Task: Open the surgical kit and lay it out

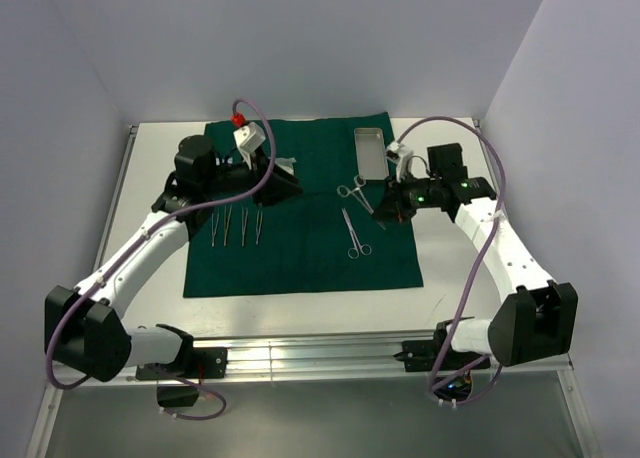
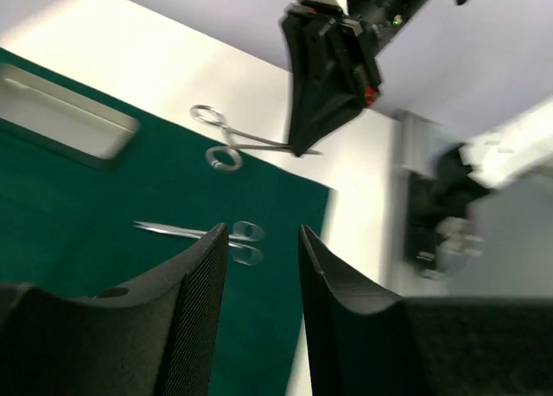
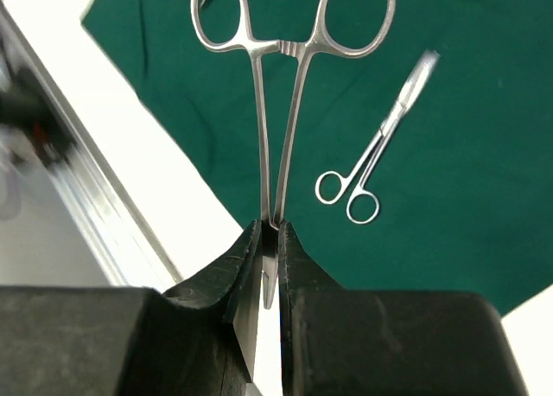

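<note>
The dark green cloth lies spread flat on the table. The steel tray sits at its far right corner. Four slim steel instruments lie side by side on its left part, and small scissors lie right of centre. My right gripper is shut on the tips of a ring-handled clamp near the cloth's right edge, with the clamp's rings pointing away over the cloth. My left gripper is open and empty above the cloth's far middle. A pale scrap shows beside it; the packets are otherwise hidden.
The white table has a raised metal rail along its near edge, and grey walls close in on three sides. A purple cable loops over the left arm. In the left wrist view the right gripper hangs over the clamp.
</note>
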